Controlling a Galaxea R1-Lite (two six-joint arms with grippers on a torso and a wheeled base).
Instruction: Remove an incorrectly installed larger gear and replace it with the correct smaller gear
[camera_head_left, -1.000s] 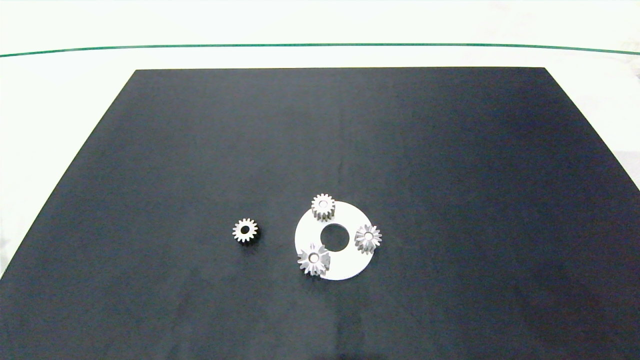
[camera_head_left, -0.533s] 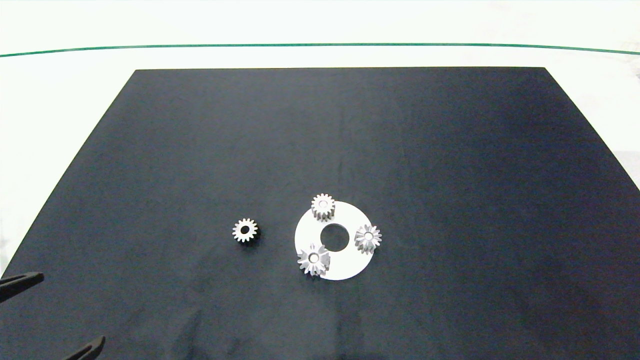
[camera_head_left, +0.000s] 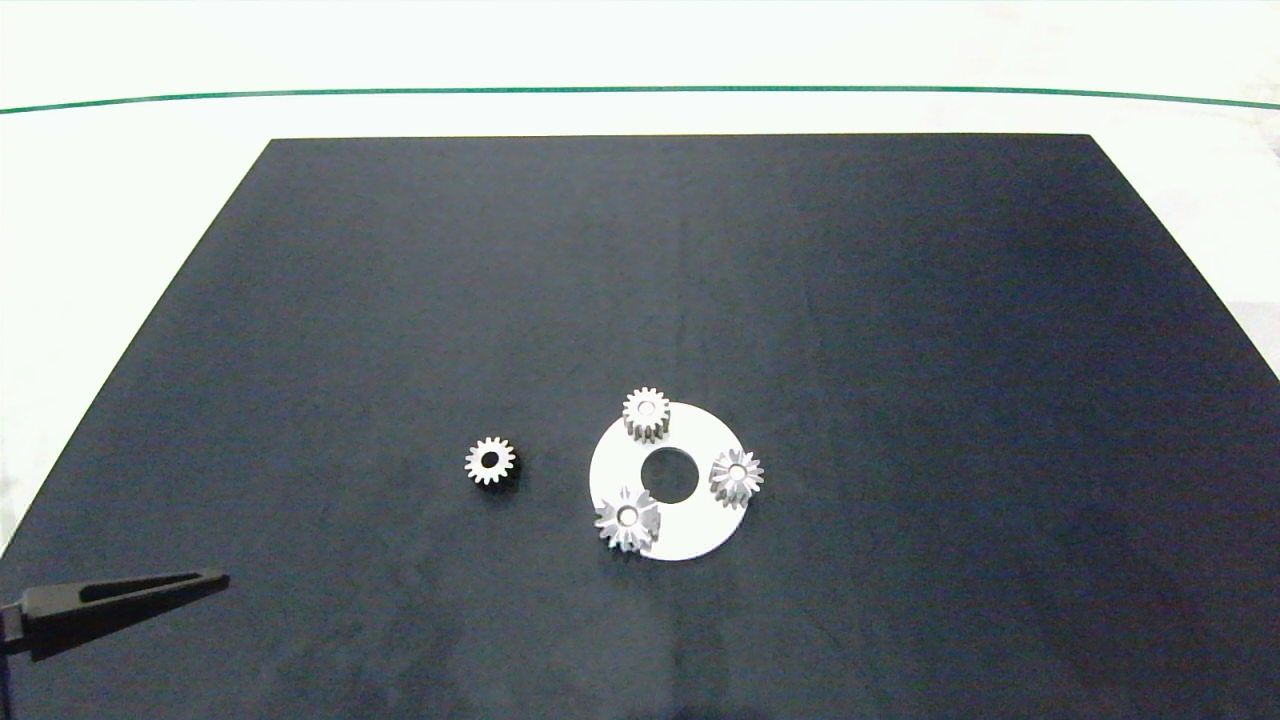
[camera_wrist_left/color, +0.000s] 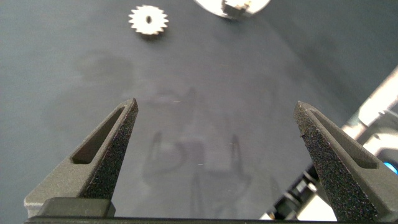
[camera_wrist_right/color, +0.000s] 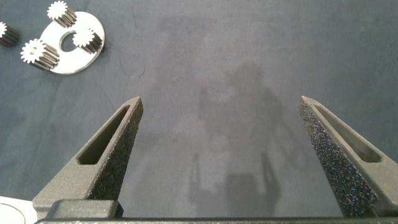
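Larger gear (camera_head_left: 628, 519) sits flat, bore upward, on the near-left rim of the white ring plate (camera_head_left: 690, 535). Smaller gear (camera_head_left: 490, 461) lies flat on the black mat (camera_head_left: 900, 300), left of the plate, apart. Two more gears share the plate. Left gripper (camera_wrist_left/color: 214, 115) and right gripper (camera_wrist_right/color: 221, 109) spread wide, holding nothing.

A white worktop (camera_head_left: 120, 200) carries a large black mat (camera_head_left: 680, 280). On the mat lie a white ring-shaped plate (camera_head_left: 690, 525) and, apart from it to the left in the head view, the smaller gear (camera_head_left: 490, 461), flat with its bore facing up. A green line (camera_head_left: 640, 90) crosses the worktop's far side.
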